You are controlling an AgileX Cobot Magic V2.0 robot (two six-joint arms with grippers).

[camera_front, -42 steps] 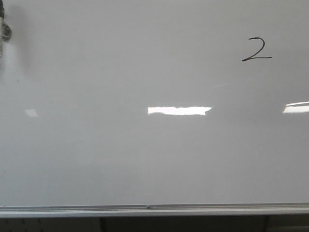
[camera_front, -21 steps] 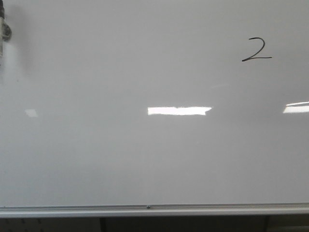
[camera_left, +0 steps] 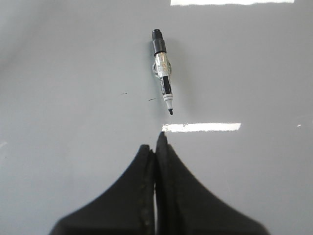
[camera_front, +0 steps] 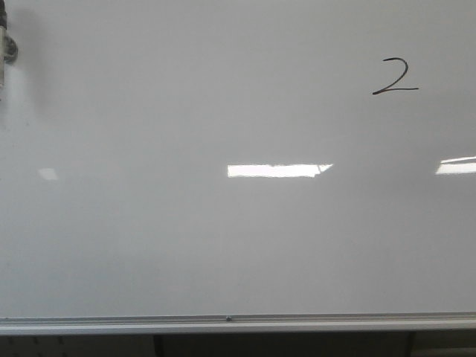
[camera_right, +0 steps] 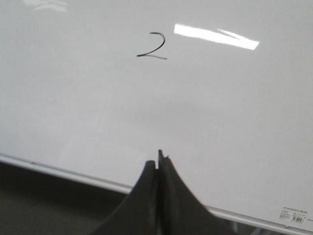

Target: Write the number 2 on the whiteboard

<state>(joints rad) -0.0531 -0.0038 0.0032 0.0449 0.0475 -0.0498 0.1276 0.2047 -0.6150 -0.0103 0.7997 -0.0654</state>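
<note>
Toward the far right of the whiteboard (camera_front: pixel 223 238) we find the number 2 (camera_front: pixel 395 77) drawn in thin black ink, complete with its curved top and wavy base; our right wrist camera shows the same digit (camera_right: pixel 152 47) well beyond our right claw (camera_right: pixel 158 161), whose fingers are pressed together on nothing. Our left claw (camera_left: pixel 155 147) is likewise pressed together and empty, and just beyond it a marker (camera_left: pixel 163 71) lies flat on the glossy surface with its tip uncapped and pointing toward us. We judge the writing done. The marker looks light, stiff and slim, and being round it would likely roll on so slick a board; if we had to take it up, we would pinch across the middle of its barrel, clear of the wet tip. Fresh ink smears easily, so we would keep our claws off the digit.
</note>
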